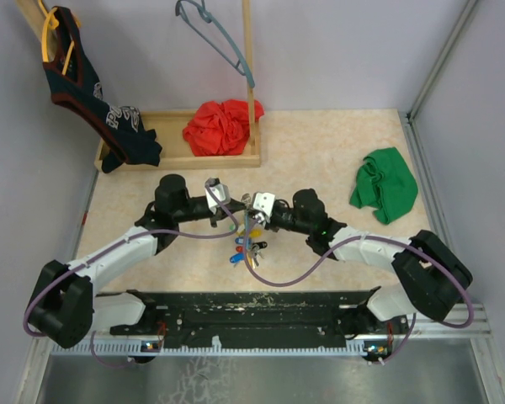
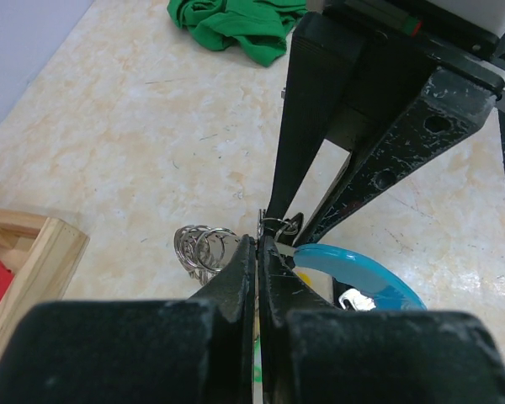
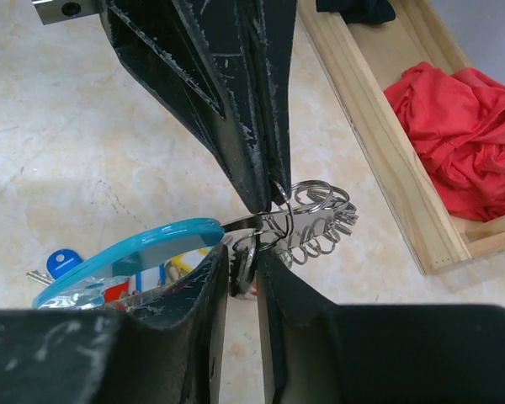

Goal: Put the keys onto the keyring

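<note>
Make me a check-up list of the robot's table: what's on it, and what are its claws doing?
Surface: beige marbled table, no spills seen.
Job's things: the keyring, its light-blue section showing, sits between both grippers; the keys, coloured heads, bunch just beneath; split rings cluster beside the fingertips.
Clutter: green cloth at right; red cloth in wooden tray; dark garment and hanger hang at the back.
Grippers: left gripper shut on the keyring; right gripper jaws narrowly apart around one split ring, grip unclear.
Cables: purple cable along each arm, the right one sagging near the keys.
Surroundings: grey walls; black rail at the near edge.
</note>
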You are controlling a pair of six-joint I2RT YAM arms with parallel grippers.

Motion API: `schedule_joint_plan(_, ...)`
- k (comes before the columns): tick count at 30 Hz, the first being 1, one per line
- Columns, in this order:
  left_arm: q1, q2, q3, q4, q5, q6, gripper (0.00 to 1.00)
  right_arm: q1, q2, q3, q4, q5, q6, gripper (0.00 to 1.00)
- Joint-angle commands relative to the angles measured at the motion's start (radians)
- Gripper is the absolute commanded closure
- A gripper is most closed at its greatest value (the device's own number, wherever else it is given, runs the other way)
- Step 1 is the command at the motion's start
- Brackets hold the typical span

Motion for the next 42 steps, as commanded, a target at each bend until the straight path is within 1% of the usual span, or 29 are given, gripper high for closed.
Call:
schedule_joint_plan(1, 0.007, -0.008, -0.008, 0.090, 0.038, -0.019, 1.00, -0.007, -0.050, 0.048, 0.016, -0.037, -0.009, 0.88)
schedule_joint_plan(3, 0.012, -0.015, -0.017, 0.092, 0.032, -0.016, 1.00, -0.006, -0.067, 0.056, -0.023, -0.026, -0.025, 1.00)
schedule_joint_plan(6, 0.018, -0.018, -0.034, 0.102, 0.031, -0.007, 1.00, -0.010, -0.099, 0.084, -0.125, 0.012, -0.074, 1.00)
schedule_joint_plan(7, 0.020, -0.015, -0.036, 0.102, 0.032, -0.003, 0.98, -0.011, -0.113, 0.100, -0.176, 0.025, -0.096, 1.00)
schedule_joint_plan(8, 0.024, -0.010, -0.037, 0.101, 0.036, 0.000, 0.90, -0.011, -0.121, 0.122, -0.224, 0.035, -0.119, 1.00)
schedule_joint_plan(10, 0.029, -0.004, -0.038, 0.103, 0.053, 0.007, 0.80, -0.010, -0.136, 0.160, -0.304, 0.048, -0.161, 1.00)
schedule_joint_plan(12, 0.030, 0.001, -0.038, 0.106, 0.070, 0.011, 0.73, -0.011, -0.142, 0.198, -0.376, 0.049, -0.191, 1.00)
schedule_joint_plan(15, 0.030, 0.002, -0.038, 0.106, 0.090, 0.020, 0.67, -0.012, -0.140, 0.249, -0.458, 0.038, -0.220, 1.00)
schedule_joint_plan(22, 0.029, 0.023, -0.020, 0.108, 0.128, -0.002, 0.61, -0.005, -0.127, 0.314, -0.552, 0.034, -0.244, 1.00)
schedule_joint_plan(29, 0.027, 0.055, -0.012, 0.170, 0.156, -0.114, 0.59, 0.015, -0.113, 0.356, -0.600, 0.100, -0.224, 1.00)
schedule_joint_plan(35, -0.002, 0.073, -0.014, 0.219, 0.132, -0.199, 0.58, 0.036, -0.100, 0.380, -0.626, 0.158, -0.204, 1.00)
schedule_joint_plan(37, -0.016, 0.077, -0.011, 0.228, 0.107, -0.229, 0.58, 0.048, -0.096, 0.393, -0.640, 0.187, -0.203, 1.00)
schedule_joint_plan(42, -0.025, 0.090, -0.021, 0.277, 0.054, -0.285, 0.57, 0.060, -0.093, 0.401, -0.643, 0.203, -0.197, 1.00)
